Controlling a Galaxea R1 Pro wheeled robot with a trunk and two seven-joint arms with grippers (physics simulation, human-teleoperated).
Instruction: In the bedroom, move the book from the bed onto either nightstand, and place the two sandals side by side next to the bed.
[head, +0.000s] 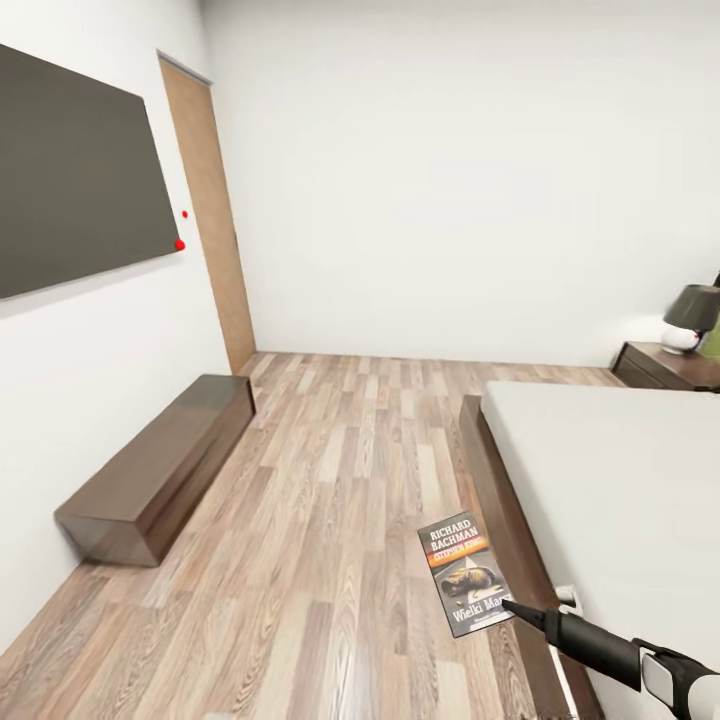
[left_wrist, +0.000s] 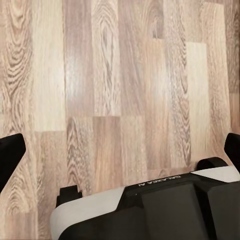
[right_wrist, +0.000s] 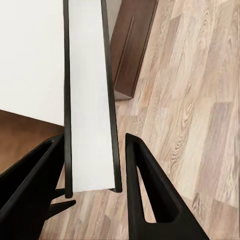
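Head view: the right gripper (head: 508, 604) reaches in from the lower right corner and grips the book (head: 464, 572) by its lower edge. The book is held cover-up above the wood-plank floor (head: 330, 500), just beside the dark wooden frame of the bed (head: 500, 480). Its cover reads "Richard Bachman" in white over an orange band and a dark picture. The pale mattress (head: 620, 480) lies to the right of the frame.

Right wrist view: the book (right_wrist: 90, 100) is seen edge-on, its white page block between two thin dark covers. The two black fingers (right_wrist: 150, 190) stand on either side of it, with the book between them (the right-hand finger's tip is in plain view, with a narrow gap showing between it and the book).

Left wrist view: the left gripper (left_wrist: 120, 150) hangs over bare floor planks, its two black fingertips (left_wrist: 10, 155) at opposite edges of the picture, spread wide with nothing between them.

Room details, head view: a nightstand (head: 665, 366) stands in the far right corner beside the bed, with a lamp (head: 692, 315) on top. A long dark bench cabinet (head: 160, 465) sits against the left wall under a dark wall panel (head: 70, 170). A wooden door (head: 212, 215) is further along that wall.
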